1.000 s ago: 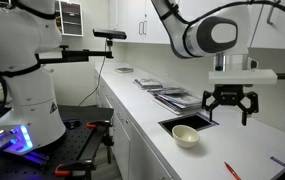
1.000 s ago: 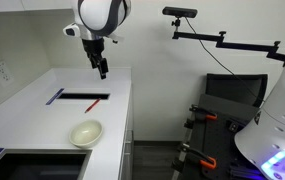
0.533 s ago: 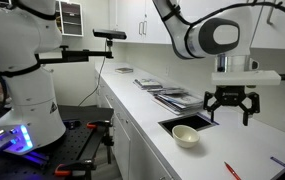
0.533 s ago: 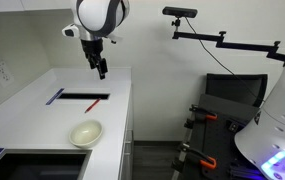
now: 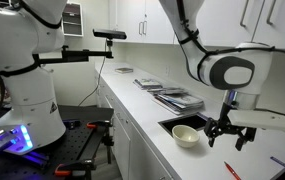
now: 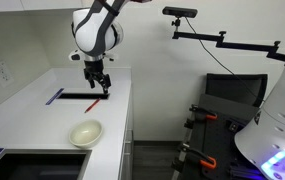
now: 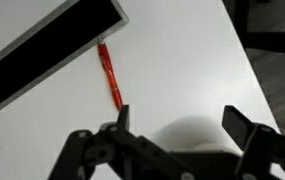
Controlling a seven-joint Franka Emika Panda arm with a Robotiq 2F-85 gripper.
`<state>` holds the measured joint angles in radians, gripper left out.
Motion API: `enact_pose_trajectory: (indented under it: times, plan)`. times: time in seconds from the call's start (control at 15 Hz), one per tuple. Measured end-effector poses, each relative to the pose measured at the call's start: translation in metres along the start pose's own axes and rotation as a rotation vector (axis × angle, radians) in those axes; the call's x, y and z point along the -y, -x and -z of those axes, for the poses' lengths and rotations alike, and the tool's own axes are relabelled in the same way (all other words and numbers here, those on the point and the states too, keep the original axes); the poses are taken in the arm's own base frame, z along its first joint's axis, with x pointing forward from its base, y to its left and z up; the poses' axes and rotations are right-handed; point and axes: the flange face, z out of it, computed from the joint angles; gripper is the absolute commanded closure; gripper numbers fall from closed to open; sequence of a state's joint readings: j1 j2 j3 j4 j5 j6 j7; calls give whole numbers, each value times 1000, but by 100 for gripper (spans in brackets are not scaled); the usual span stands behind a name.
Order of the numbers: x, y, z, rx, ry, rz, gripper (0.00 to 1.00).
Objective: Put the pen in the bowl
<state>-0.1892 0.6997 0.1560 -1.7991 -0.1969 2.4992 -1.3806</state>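
1. Red plastic, slim and lying flat: the pen (image 7: 110,78) rests on the white counter (image 7: 187,55), its far end right at the corner of a black strip (image 7: 52,50). Whether the two touch cannot be told.
2. Your gripper (image 7: 180,125) hovers above the counter with its jaws spread wide and nothing between them. In the wrist view the pen's near end sits by one of the fingers (image 7: 122,118), not in the gap.
3. Slide sideways until the pen's middle lies centred between the jaws. A grasp near one end would probably let it swing.
4. Check your wrist angle: the pen runs slightly slantwise in the wrist view, so turn until the jaws close across its width, not along it.
5. Come straight down and stop just short of the counter. A thin pen needs low fingertips, but pressing into the surface risks flicking it away.
6. Stay clear of the black strip as you descend, so that a finger does not land on its edge.
7. Close gently, lift straight up, then carry toward the bowl (image 6: 86,132), which stands well apart from the pen, near the other flat black panel.
8. Release low over the bowl so the pen does not bounce out.
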Motion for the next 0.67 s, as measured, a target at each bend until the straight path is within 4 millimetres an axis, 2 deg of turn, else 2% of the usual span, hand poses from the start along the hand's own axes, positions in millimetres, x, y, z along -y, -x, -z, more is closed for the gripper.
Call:
enact_pose_trajectory:
  times: [0.2, 0.67]
  plan:
    - [-27, 4, -26, 6, -42, 35, 0]
    - [-64, -20, -73, 20, -125, 55, 0]
